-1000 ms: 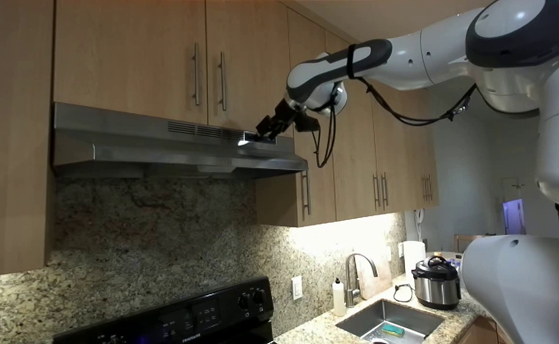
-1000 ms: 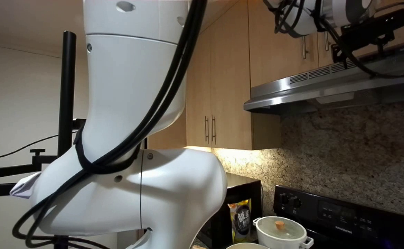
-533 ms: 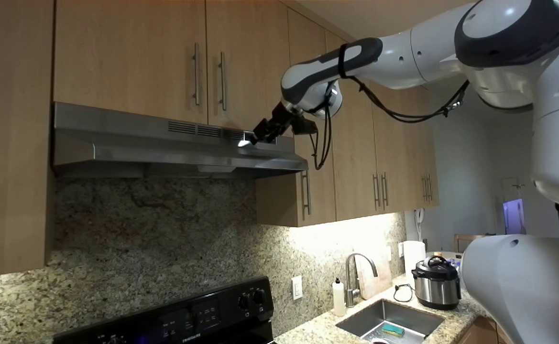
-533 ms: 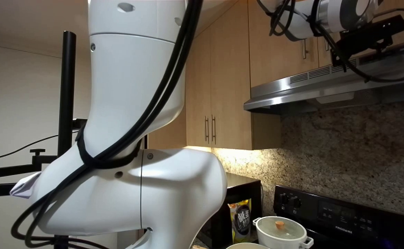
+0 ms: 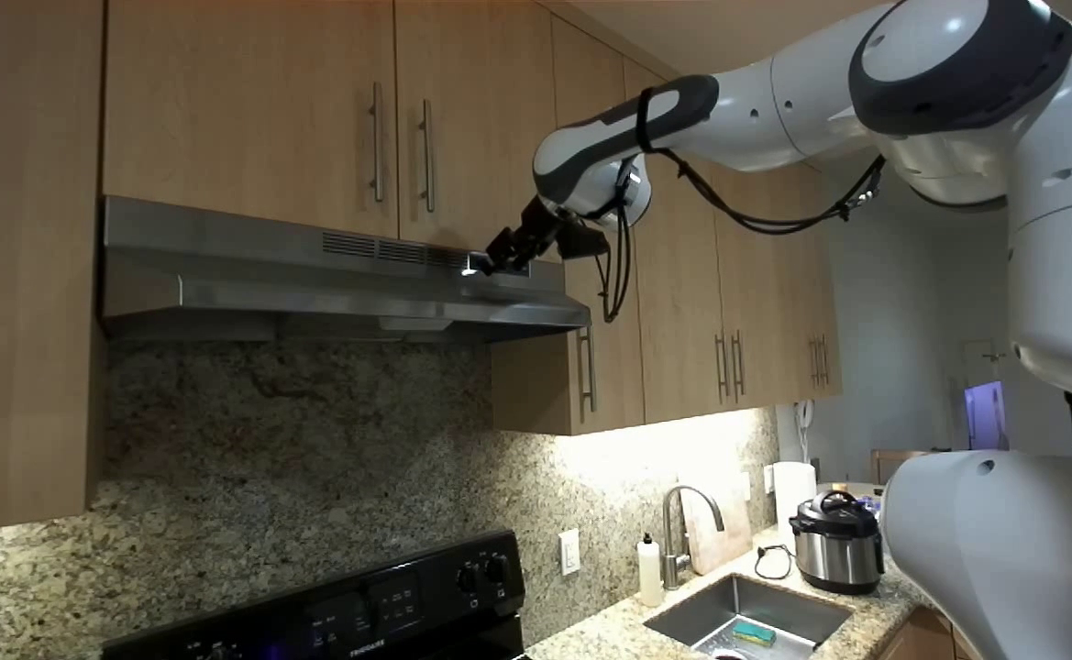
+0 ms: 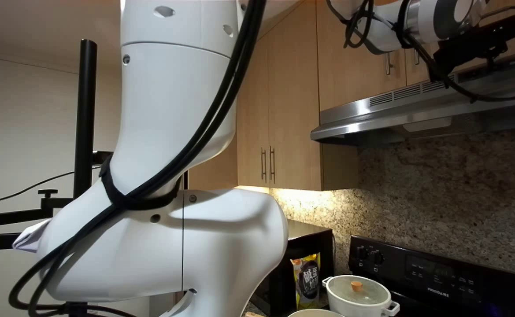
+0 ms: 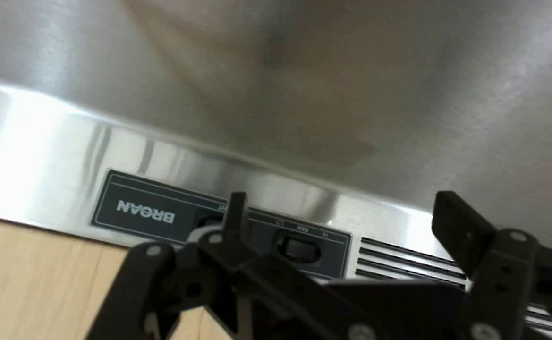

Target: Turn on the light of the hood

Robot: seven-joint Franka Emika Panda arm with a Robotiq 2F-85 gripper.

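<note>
While the robot arm [image 5: 1063, 247] rises tall near the edge of an exterior view, it bends high up at a dark-capped elbow [image 5: 948, 92], and its forearm [image 5: 745, 115] stretches across with a gentle downward slope toward the metal hood [image 5: 315, 284]. At the far end the wrist [image 5: 558, 156] turns down, so that the gripper [image 7: 341, 203] points at a slant toward the hood's front. Black cables [image 5: 774, 226] loop loosely beneath the forearm, and a black camera [image 6: 477, 43] sits on the wrist.

The jaws are spread wide apart. In the wrist view, where lettering appears upside down, one jaw stands in front of the dark control panel [image 7: 264, 229] and partly covers the light switch [image 7: 209, 220], whose label shows only the letters HT; whether jaw and switch touch cannot be told. The other jaw is past the panel's end, near the vent slots [image 7: 410, 263], well away from the printed name BROAN [image 7: 146, 212]. The fan switch [image 7: 301, 250] shows between the two.

In both exterior views the hood hangs under wooden cabinets [image 5: 251, 101] and above a black stove [image 5: 439, 577]. On the hood's underside a pale cover [image 5: 414, 324] looks dull. Bright light falls on the stone wall [image 5: 627, 486] beneath the neighbouring cabinets. In an exterior view a white pot [image 6: 352, 310] with a glass lid [image 6: 336, 290] stands near the stove's back panel.
</note>
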